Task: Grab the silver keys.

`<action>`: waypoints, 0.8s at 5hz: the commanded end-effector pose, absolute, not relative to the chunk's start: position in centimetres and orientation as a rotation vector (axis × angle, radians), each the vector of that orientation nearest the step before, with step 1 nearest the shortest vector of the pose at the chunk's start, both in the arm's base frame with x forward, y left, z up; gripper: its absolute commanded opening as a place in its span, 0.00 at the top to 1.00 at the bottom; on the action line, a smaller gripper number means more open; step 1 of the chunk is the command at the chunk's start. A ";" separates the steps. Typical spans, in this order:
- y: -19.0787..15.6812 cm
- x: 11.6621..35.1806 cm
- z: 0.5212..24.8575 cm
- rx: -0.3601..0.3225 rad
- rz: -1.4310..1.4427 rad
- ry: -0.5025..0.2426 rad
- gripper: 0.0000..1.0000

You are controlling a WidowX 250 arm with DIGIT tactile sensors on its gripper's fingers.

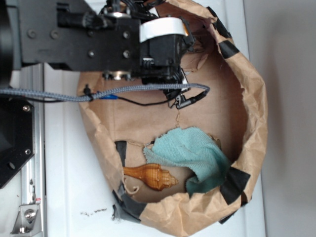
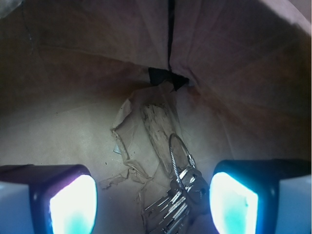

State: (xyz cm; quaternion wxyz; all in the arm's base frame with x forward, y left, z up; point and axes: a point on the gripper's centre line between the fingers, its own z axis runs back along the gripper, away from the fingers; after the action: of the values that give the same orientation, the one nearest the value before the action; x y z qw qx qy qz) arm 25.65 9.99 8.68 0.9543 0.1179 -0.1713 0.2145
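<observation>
Silver keys (image 2: 176, 202) lie fanned on their ring on the brown paper bag's (image 1: 256, 98) floor, near its wall seam. I have the gripper (image 2: 153, 202) spread wide and empty, fingers straddling the bunch, which sits nearer the right-hand finger; I judge the fingers still too high for closing. Teal cloth (image 1: 190, 150) and seashell (image 1: 150, 176) lie at the bag's opposite end.

overhead exterior view, close wrist view downward

Crumpled tan-brown paper bag (image 1: 252, 98) patched with black tape strips (image 1: 236, 183); soft teal cloth (image 1: 195, 153); glossy orange-brown spiral seashell (image 1: 153, 176). Shiny silver metal keys (image 2: 178, 197) on a thin silver ring; gripper (image 2: 153, 200) pads glow pale cyan in black frames.
</observation>
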 end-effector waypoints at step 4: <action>12.3 25.4 6.0 0.292 0.365 -0.362 0.00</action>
State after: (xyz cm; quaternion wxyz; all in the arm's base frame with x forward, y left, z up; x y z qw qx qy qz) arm 25.20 11.56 4.89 0.9606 0.1414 -0.1622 0.1758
